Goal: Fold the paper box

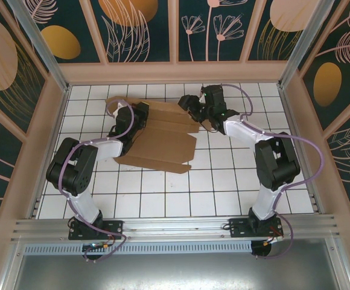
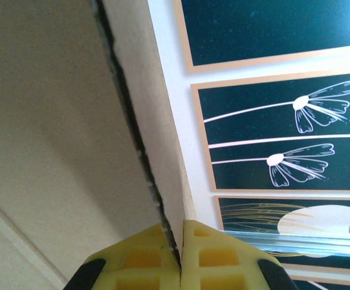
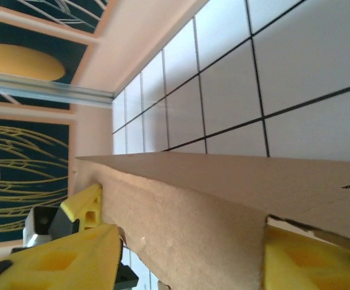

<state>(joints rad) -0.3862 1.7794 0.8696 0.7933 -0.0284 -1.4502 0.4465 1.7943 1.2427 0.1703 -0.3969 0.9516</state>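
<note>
Matt, fibrous cardboard paper box [image 1: 157, 136]; yellow plastic fingers [image 2: 145, 260]; glossy tiled table [image 1: 223, 193]

paper box [image 1: 160, 136]: one brown cardboard sheet
robot arms: two, left arm [image 1: 78, 169] and right arm [image 1: 274, 163]
grippers: two, left gripper [image 1: 137, 116] and right gripper [image 1: 190, 106]
tiled table [image 1: 223, 199]: one

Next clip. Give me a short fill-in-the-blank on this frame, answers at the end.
1. The left gripper is ___ on an edge of the paper box.
2. The fingers of the right gripper are coloured ___.
3. The table under the box is covered in white square ___.
Missing words: shut; yellow; tiles.
</note>
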